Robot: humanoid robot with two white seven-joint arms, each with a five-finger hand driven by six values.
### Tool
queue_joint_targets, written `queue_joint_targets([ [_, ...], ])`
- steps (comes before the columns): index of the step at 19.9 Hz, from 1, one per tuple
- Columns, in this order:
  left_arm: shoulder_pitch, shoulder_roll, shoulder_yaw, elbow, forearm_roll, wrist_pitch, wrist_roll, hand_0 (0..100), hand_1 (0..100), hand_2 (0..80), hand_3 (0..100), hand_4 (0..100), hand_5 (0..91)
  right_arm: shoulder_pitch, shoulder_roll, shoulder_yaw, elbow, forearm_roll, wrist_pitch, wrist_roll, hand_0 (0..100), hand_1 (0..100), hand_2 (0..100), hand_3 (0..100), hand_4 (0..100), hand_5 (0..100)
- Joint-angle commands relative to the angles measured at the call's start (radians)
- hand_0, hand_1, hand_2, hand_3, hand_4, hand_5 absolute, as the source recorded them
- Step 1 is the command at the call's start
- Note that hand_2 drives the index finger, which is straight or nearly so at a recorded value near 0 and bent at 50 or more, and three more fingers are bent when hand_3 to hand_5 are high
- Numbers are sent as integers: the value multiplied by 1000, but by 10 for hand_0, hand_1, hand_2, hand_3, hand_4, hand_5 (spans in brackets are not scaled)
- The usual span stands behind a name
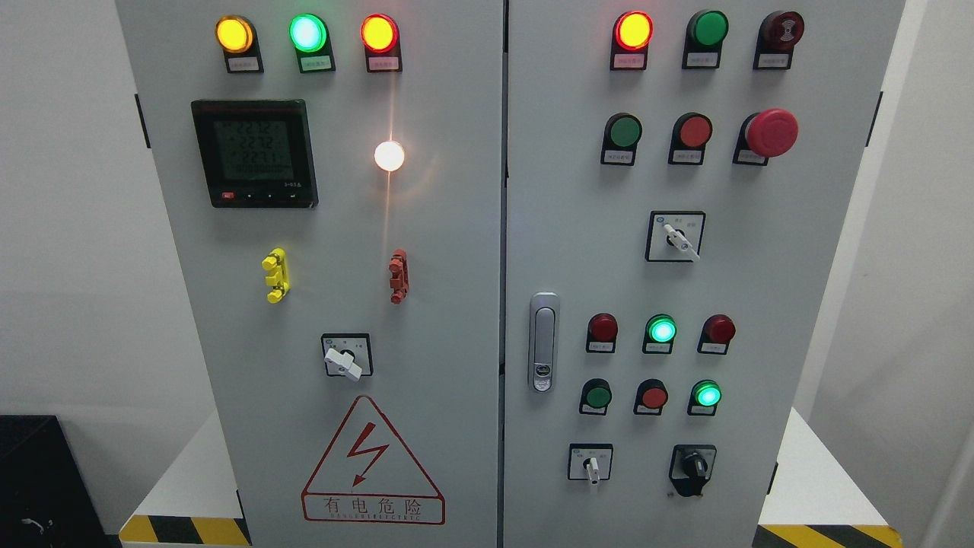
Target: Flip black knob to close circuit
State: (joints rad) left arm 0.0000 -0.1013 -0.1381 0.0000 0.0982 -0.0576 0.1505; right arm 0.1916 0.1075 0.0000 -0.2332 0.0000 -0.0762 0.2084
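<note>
You face a grey two-door control cabinet [456,251]. Neither robot hand appears in the head view, so you cannot tell how the fingers stand, and places cannot be given relative to a hand. The black knob [693,463] sits at the lower right of the right door, its pointer roughly upright. Just to its left is a white-handled selector switch [591,466]. Above the knob a lit green lamp [707,394] glows, beside a red button [653,396].
</note>
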Motion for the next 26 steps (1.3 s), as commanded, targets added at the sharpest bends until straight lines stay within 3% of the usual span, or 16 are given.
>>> queue_joint_targets([
  [1,23,0,0,-29,0,1,0,120,556,0,0,0,0,0,-5,25,8,-12,-8,-3,0,142,0,0,0,0],
  [20,23,0,0,-29,0,1,0,120,556,0,0,0,0,-67,-17,9,-8,-23,-22,3,0,146,0,0,0,0],
  [22,21,0,0,-29,0,1,0,120,556,0,0,0,0,-95,-11,8,-9,-25,-31,0,0,146,0,45,0,0],
  [23,23,0,0,-29,0,1,0,120,556,0,0,0,0,-100,-11,8,-15,-25,-36,-1,0,146,0,64,12,0],
  [26,23,0,0,-29,0,1,0,120,556,0,0,0,0,-100,-8,12,-98,-17,-54,-11,0,142,81,214,203,0],
])
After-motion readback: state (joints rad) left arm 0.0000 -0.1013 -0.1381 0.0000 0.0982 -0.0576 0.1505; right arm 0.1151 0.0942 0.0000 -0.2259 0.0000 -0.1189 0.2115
